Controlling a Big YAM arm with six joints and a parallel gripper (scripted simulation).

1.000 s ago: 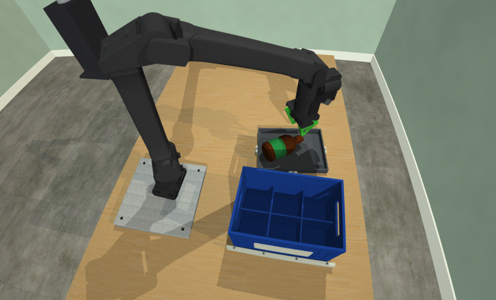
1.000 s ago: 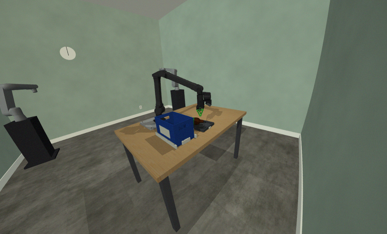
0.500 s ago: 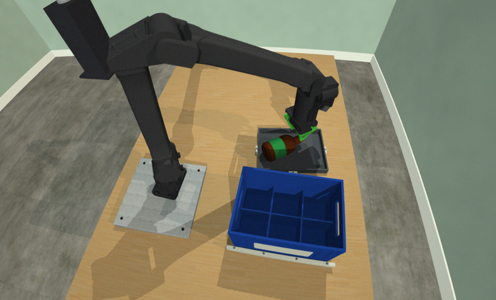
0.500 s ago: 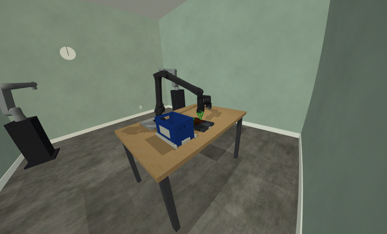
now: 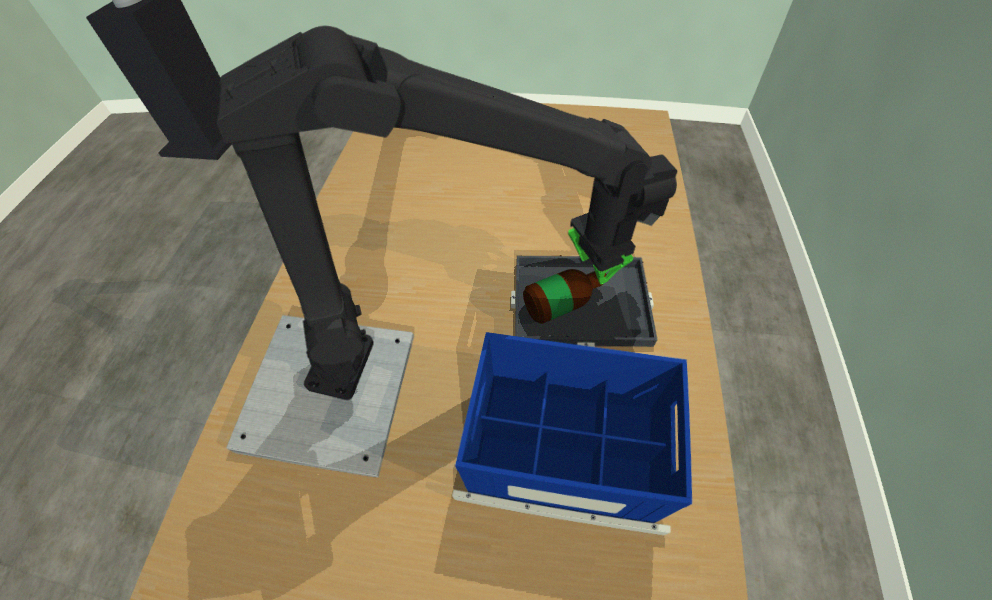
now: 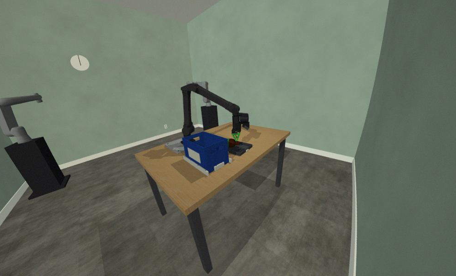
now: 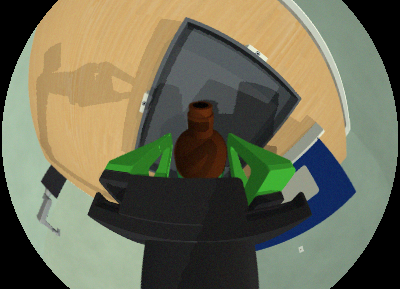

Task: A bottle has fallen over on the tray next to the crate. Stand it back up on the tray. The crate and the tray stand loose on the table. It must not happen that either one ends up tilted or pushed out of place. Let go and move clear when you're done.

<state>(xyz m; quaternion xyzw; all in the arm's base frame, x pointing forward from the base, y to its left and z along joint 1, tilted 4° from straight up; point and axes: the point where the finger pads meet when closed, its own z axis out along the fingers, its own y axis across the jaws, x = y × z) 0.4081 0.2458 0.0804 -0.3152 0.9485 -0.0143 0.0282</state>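
Note:
A brown bottle [image 5: 559, 294] with a green label lies on its side on the dark grey tray [image 5: 619, 316], its base toward the left and its neck toward the far right. My gripper [image 5: 606, 272] with green fingers is low over the neck end, open, with one finger on each side of the bottle's shoulder. In the wrist view the bottle [image 7: 199, 142] sits between the green fingers, with small gaps at the sides and the neck pointing away over the tray [image 7: 227, 89]. The bottle rests on the tray, not lifted.
A blue crate [image 5: 574, 432] with several empty compartments stands right in front of the tray, on a white base. The arm's grey base plate [image 5: 321, 395] lies to the left. The table's right edge runs close to the tray.

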